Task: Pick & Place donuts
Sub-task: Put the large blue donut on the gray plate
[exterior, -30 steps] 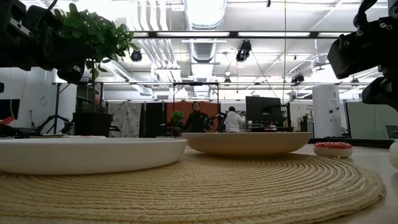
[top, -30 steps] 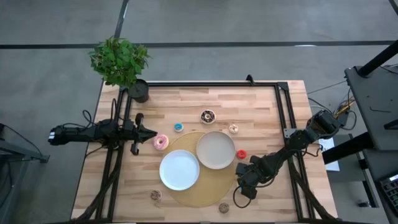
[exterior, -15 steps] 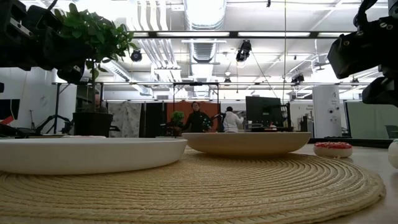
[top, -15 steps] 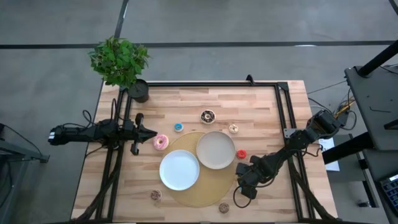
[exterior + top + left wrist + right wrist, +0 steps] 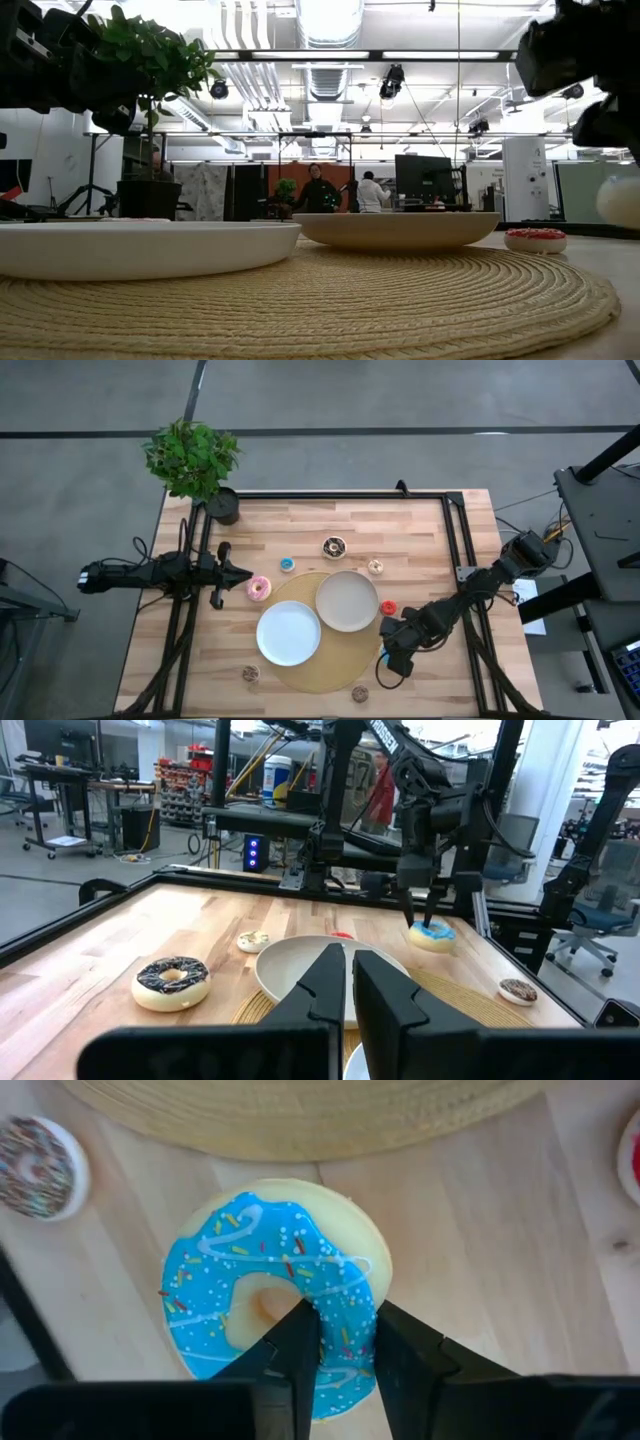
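**Ann:** Two jaws to check. What does your right gripper point(image 5: 343, 1320) have?

**Ben:** It is pinching the blue donut point(image 5: 300, 1260). One finger point(image 5: 296, 1342) goes down through the hole. The other finger is on the outside of the ring. The icing side is squeezed between them.

**Ann:** Where is that donut?

**Ben:** Right between your right jaws, over bare wood. The edge of the mat point(image 5: 330, 1115) is just ahead of the jaws. In the low view the donut hangs under the jaws, and it looks clear of the table.

**Ann:** What else is near those jaws?

**Ben:** The red donut point(image 5: 388, 608) is near them, next to the beige plate point(image 5: 347, 600). A small brown donut point(image 5: 35, 1165) lies off to one side.

**Ann:** And your left gripper point(image 5: 245, 572)?

**Ben:** Its jaws are pressed together with nothing in them. It waits raised at the left side of the table. The pink donut point(image 5: 259, 588) lies below its tips, but they are not touching. The chocolate donut point(image 5: 172, 977) sits ahead of those jaws, a little to one side.
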